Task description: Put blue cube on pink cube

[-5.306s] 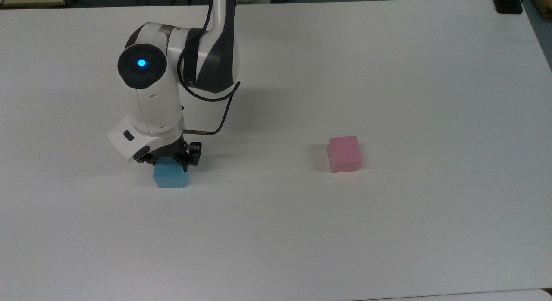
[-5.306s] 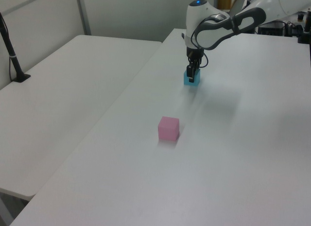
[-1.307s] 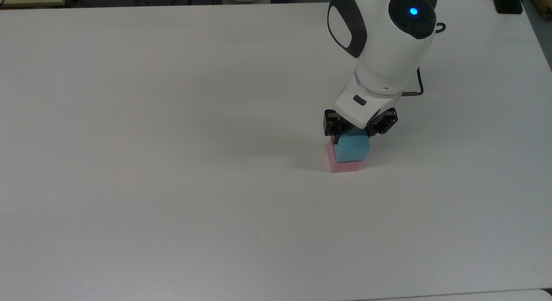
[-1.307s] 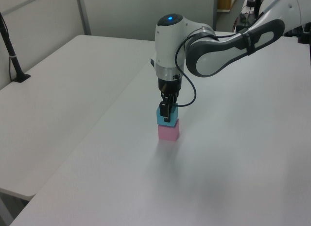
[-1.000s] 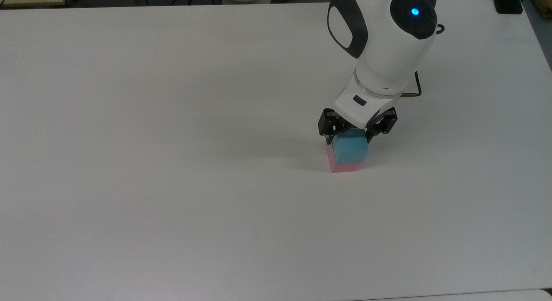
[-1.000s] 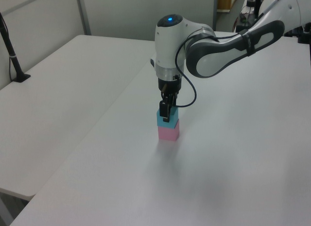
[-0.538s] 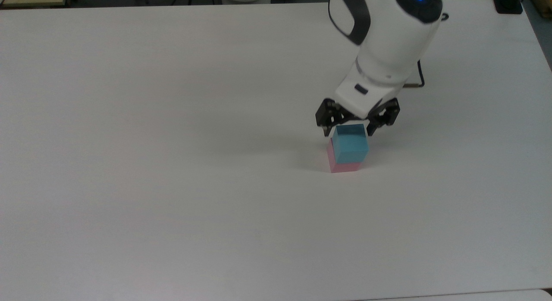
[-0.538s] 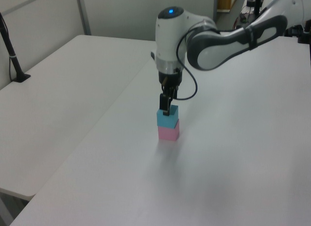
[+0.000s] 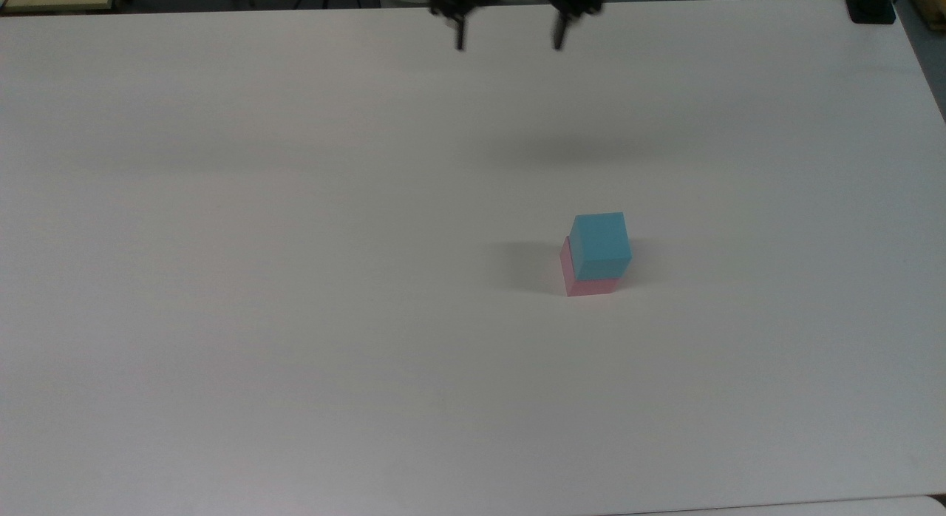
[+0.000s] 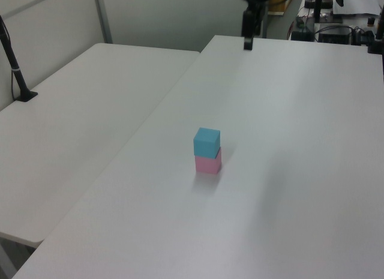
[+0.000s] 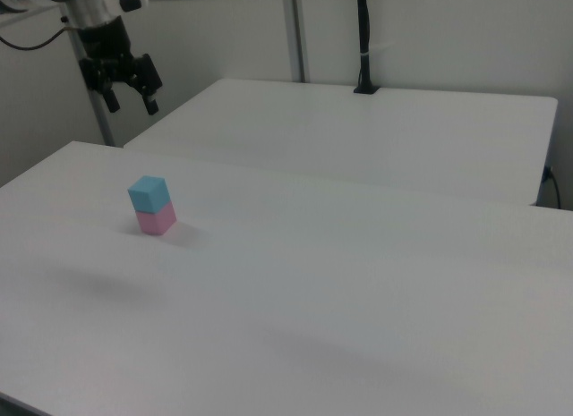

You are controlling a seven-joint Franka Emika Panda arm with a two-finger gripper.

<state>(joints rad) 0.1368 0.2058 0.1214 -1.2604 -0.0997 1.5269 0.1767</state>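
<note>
Blue cube [image 9: 600,236] sits on the pink cube [image 9: 587,284] on the white surface [image 9: 295,279]; the end effector [image 9: 508,39], spread wide and empty, hangs at its 11 o'clock in the top view.

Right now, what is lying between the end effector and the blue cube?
Nothing: in the top view only bare white table separates the open end effector from the blue cube, which sits on the pink cube.

The top view looks steeply down on the white table [image 9: 295,279] from its near long edge; the left view and right view look obliquely along it from opposite ends; all three share the blue cube [image 9: 600,245] stacked on the pink cube [image 9: 589,285].
</note>
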